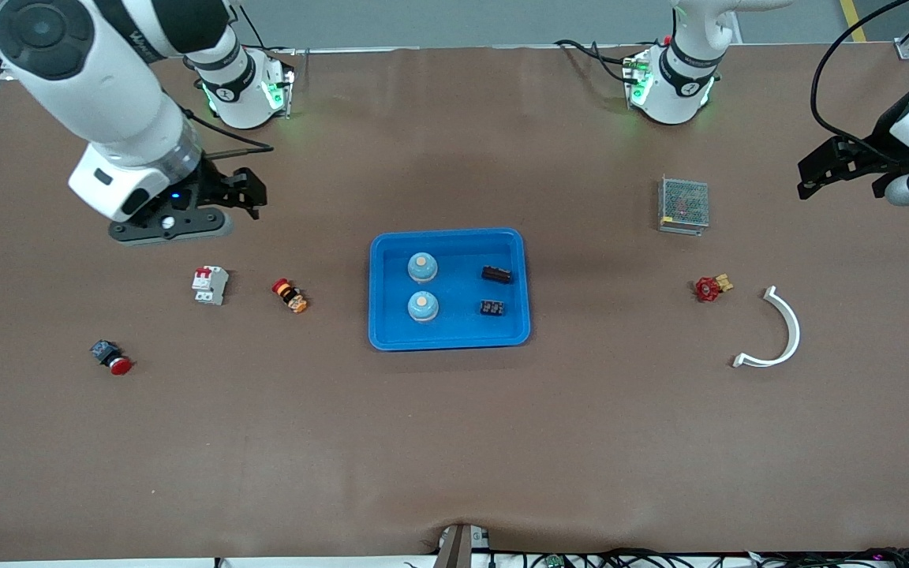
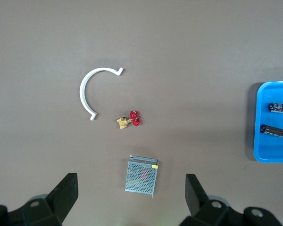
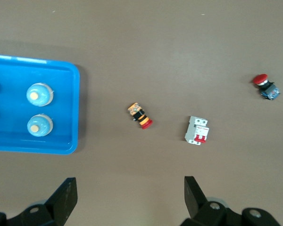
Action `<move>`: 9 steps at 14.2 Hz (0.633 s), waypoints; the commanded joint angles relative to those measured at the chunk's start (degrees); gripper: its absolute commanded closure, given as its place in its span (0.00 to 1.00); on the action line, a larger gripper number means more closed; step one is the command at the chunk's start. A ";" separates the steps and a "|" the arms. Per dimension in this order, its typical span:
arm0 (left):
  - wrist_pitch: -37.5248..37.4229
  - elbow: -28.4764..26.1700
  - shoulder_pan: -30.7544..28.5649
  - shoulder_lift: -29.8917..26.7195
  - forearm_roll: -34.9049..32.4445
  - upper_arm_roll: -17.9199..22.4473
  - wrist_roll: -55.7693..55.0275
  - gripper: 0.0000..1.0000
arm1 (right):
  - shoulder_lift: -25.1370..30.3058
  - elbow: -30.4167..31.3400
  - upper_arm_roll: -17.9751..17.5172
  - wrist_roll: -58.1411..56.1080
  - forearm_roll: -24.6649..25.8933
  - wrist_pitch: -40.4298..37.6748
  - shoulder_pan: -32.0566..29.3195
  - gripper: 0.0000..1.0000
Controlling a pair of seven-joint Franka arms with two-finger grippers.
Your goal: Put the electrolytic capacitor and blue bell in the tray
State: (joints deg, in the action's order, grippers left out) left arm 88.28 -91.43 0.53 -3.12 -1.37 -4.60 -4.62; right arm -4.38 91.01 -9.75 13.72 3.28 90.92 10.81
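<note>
Right pincer (image 1: 253,193): released, fingers spread, grasping nothing; it hangs over bare surface (image 1: 454,442) toward the right arm's end. Left pincer (image 1: 817,170): likewise released and empty, over the left arm's end. The left arm looks parked; the right arm is moving.

Blue tray (image 1: 379,331): mid-surface, shallow glossy plastic, rounded corners, raised rim. Inside it:
- two blue bells (image 1: 422,267), (image 1: 422,307), domed, pale blue, each with a tan button on top, one nearer the front camera than the other.
- electrolytic capacitor (image 1: 496,274), stubby dark cylinder lying on its side.
- a second small black part (image 1: 491,308), nearer the front camera than the capacitor; looks like capacitors seen end-on, cannot confirm.

Judgement: the named items already lie in the tray, so the task reads as done.

Outside the tray, right arm's end: white circuit breaker (image 1: 211,285) with red toggles; orange-and-red push-button switch (image 1: 289,296); red-capped push button (image 1: 111,357). Left arm's end: perforated metal power supply (image 1: 683,204); small brass valve with red handwheel (image 1: 712,288); white curved plastic clip (image 1: 778,331).

Risks:
- The cylinder can roll on the smooth tray floor if the tray is knocked.
- A low sweep by either arm could clip the rim or scatter the light loose parts.
- The look-alike black parts invite a needless re-pick.
</note>
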 commanded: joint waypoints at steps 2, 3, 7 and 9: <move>-0.39 2.48 0.26 1.10 -1.18 -0.15 -0.12 0.00 | 2.00 0.49 -0.54 -2.02 -0.99 -1.96 -5.96 0.00; -0.39 2.48 0.26 1.10 -1.18 -0.15 -0.21 0.00 | 2.00 0.05 -0.54 -3.68 -0.99 -2.49 -7.45 0.00; -0.48 2.48 0.08 1.10 -1.27 -0.06 -0.21 0.00 | 1.74 -2.50 -0.54 -8.88 -0.90 -2.85 -14.31 0.00; -0.56 2.92 -0.01 1.10 -1.27 -0.06 -0.12 0.00 | 1.56 -3.73 -0.54 -8.89 -0.82 -2.85 -17.47 0.00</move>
State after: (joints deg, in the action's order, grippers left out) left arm 88.28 -90.23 0.53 -2.68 -1.37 -4.58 -4.62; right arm -3.18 88.78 -9.41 5.61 3.25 89.02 -3.54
